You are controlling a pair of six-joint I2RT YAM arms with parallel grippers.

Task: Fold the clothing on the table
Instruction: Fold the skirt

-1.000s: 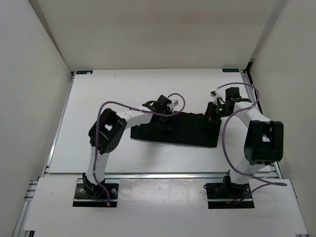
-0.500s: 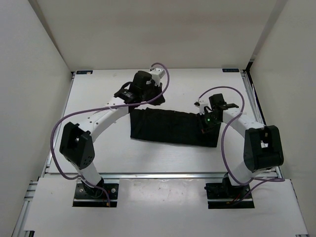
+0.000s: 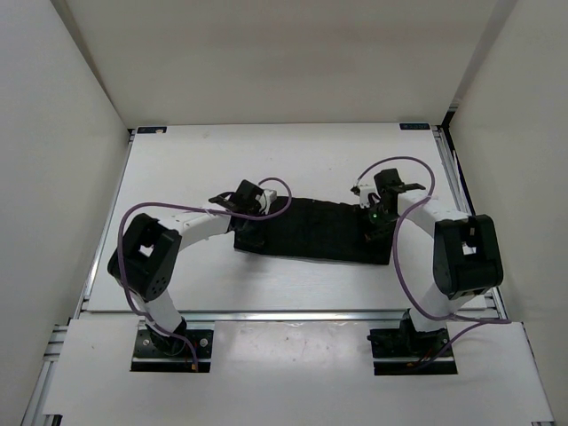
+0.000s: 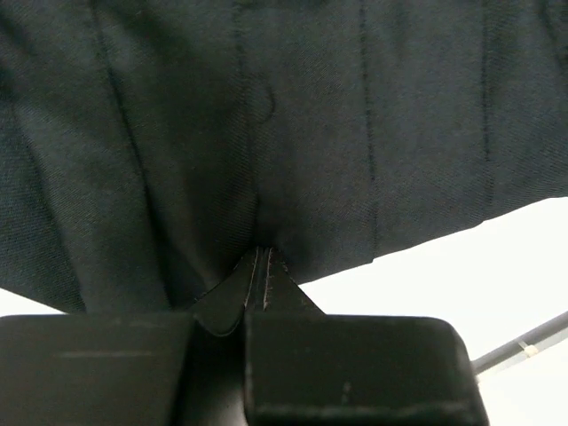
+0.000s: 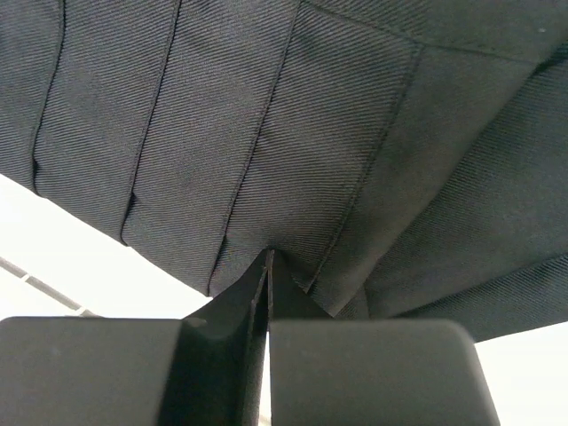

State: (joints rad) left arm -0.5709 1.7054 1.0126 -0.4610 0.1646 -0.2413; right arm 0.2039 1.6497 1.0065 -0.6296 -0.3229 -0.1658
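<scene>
From the top camera, the clothing (image 3: 311, 232) is a long black band stretched sideways across the middle of the white surface (image 3: 177, 169), a bit closer to the right arm's side. The left claw (image 3: 251, 234) is down on the band's left end and the right claw (image 3: 378, 232) is on its right end, both arms bent in toward it with their purple cables (image 3: 142, 213) looping above. From up there nobody could tell how the jaws stand, since the black fingers melt into the black cloth. The left wrist camera sorts that out: its fingertips (image 4: 253, 271) are pressed tight together with a pinch of the dark fabric bunched right at the tips, stitched pleat lines running away from them, and the cloth edge shows against white surface off to the lower right, with a bit of metal rail (image 4: 524, 346) in the corner. The right wrist camera is the same story: fingertips (image 5: 282, 288) squeezed together on a fold of the twill-looking fabric, pleats fanning out above, a seamed hem band at the upper right, white surface peeking out on both lower sides.
</scene>
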